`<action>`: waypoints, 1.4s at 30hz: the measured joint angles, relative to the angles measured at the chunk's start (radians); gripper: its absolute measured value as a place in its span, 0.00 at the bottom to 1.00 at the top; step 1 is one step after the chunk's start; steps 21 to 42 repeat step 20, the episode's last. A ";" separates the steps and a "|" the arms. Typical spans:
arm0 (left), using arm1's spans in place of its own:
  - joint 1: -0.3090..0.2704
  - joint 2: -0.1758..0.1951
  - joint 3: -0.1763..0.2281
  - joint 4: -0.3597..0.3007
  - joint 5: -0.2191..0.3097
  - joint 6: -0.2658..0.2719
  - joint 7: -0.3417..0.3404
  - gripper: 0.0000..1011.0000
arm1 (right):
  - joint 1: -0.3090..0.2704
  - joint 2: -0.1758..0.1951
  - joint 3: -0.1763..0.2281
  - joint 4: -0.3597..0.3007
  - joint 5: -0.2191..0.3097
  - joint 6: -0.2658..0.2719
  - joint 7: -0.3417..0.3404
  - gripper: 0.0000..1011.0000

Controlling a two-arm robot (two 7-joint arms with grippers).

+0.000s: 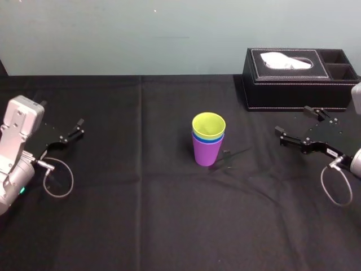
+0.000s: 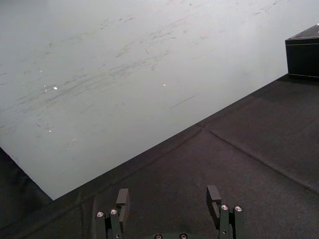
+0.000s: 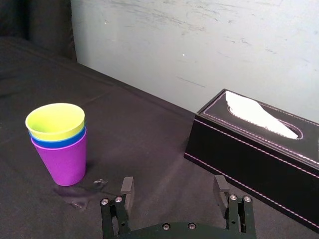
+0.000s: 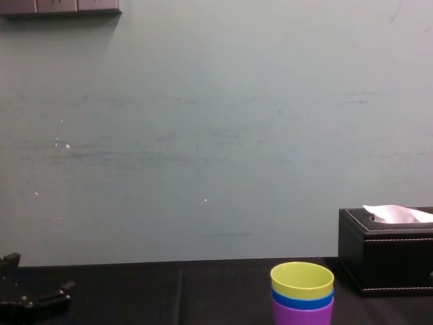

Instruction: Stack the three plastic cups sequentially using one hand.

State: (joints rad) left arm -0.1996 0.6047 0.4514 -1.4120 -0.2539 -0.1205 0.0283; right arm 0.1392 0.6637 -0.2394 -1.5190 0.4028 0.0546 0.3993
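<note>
Three cups (image 1: 206, 153) stand nested on the worktop (image 1: 141, 214), yellow-green inside blue inside purple; left gripper (image 1: 66, 134) sits left, right gripper (image 1: 292, 119) right, both jaws open, empty.

No legible text, no readable label, brand, number or sign, in any of the views

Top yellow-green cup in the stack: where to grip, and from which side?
Probably its rim: only a short band of the yellow-green cup shows above the blue cup, so pinch the wall from above, one finger inside, one outside. The open right gripper sits nearest, on the stack's right.
</note>
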 joint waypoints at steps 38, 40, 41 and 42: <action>0.000 0.000 0.000 0.000 0.000 0.000 0.000 1.00 | 0.002 0.002 -0.002 -0.003 0.000 0.000 0.000 0.99; 0.000 0.000 0.000 0.000 0.000 0.000 0.000 1.00 | 0.002 0.002 -0.002 -0.003 0.000 0.000 0.000 0.99; 0.000 0.000 0.000 0.000 0.000 0.000 0.000 1.00 | 0.002 0.002 -0.002 -0.003 0.000 0.000 0.000 0.99; 0.000 0.000 0.000 0.000 0.000 0.000 0.000 1.00 | 0.002 0.002 -0.002 -0.003 0.000 0.000 0.000 0.99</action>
